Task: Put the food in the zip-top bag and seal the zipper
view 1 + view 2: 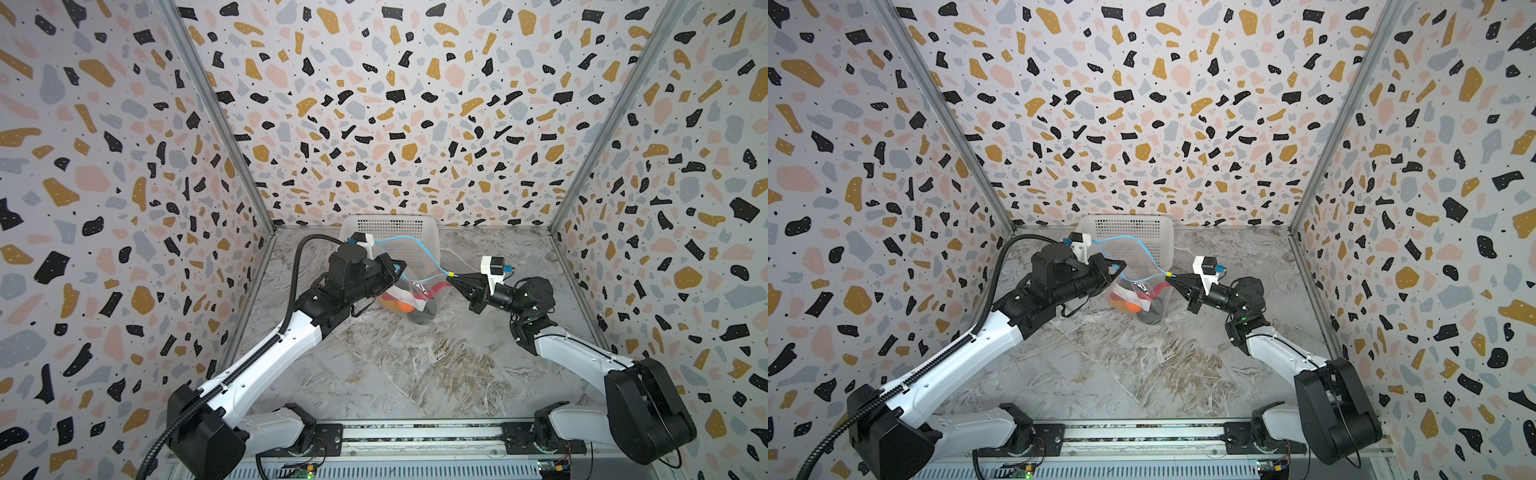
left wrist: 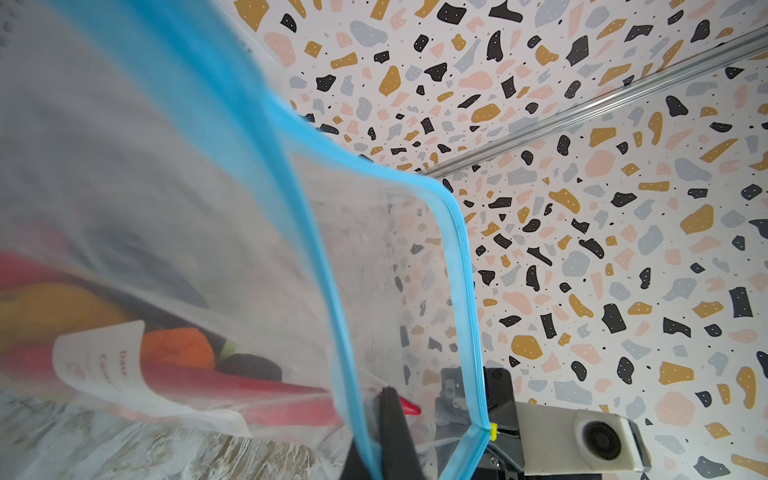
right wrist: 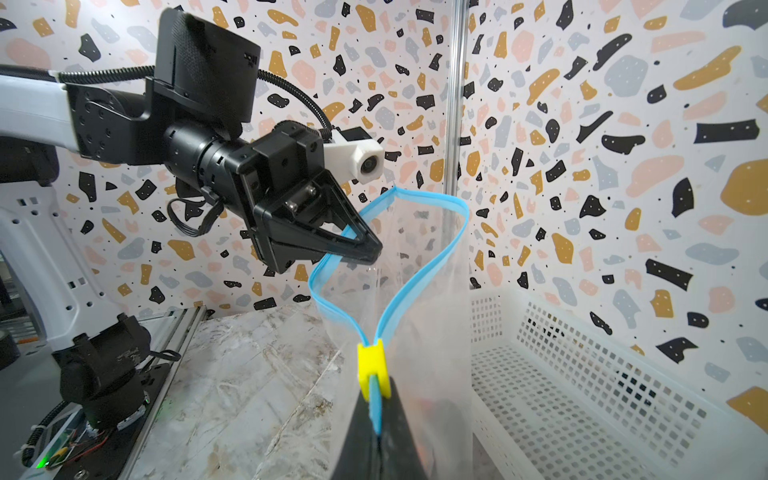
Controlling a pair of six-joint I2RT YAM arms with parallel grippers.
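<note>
The near counter [image 1: 415, 374] lies bare, so filling looks done and the step in hand is the seal. Farther in, the two hands hold the bag [image 1: 434, 291] up between them, its bottom resting on the counter. The right hand [image 3: 376, 436] is clamped shut on the end of the zipper [image 2: 460, 249], with the yellow slider [image 3: 374, 365] just ahead of its fingertips. The left hand [image 3: 365, 249] pinches only the near lip, partway along the mouth. Its jaws look closed on it, though I cannot tell how firmly. Ahead of the slider the blue lips bow apart into an open loop, so nothing is sealed yet.

Next, I judge, the slider has to travel along the strip toward the opposite end while that end is held taut. Slack plastic would let the lips buckle and the slider jam.

The bag is clear, crinkly and limp. The food [image 2: 178, 345] is heaped at its bottom: an orange, a long red chili, dark pieces and something yellow-brown, partly behind a curled white label [image 2: 104, 357]. Beyond the bag, against the back wall, stands the white basket [image 1: 395, 232], and no food shows in it
</note>
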